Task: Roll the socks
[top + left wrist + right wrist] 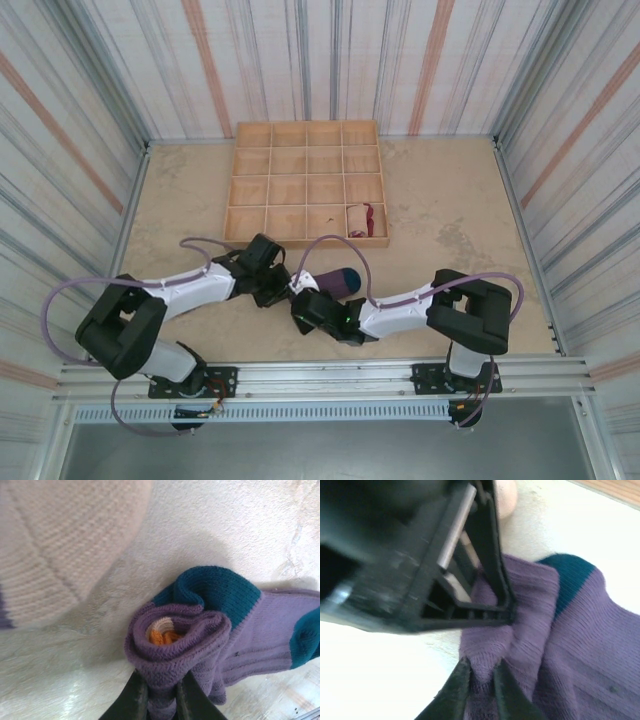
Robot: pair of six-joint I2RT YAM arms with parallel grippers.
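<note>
- Where the two arms meet at the middle of the table [450, 200], the purple sock [338, 280] lies on the surface just in front of the wooden tray [260, 241].
- Seen from the left wrist, one end of this sock is wound into a loose coil with orange cuff at its core. A teal patch is folded against the coil, and the rest runs flat to the right.
- The left pincer [160, 700] is clamped on the lower edge of the coil, with purple fabric squeezed between its dark fingers.
- The right pincer [480, 690] is pinched together on a fold of the same purple knit, right beside the left pincer's black body.
- A cream sock [357, 218] with a maroon toe sits in the tray's near-row, rightmost compartment.
- Pale knit fabric [60, 545], blurred and close to the left wrist lens, lies near the coil.
</note>
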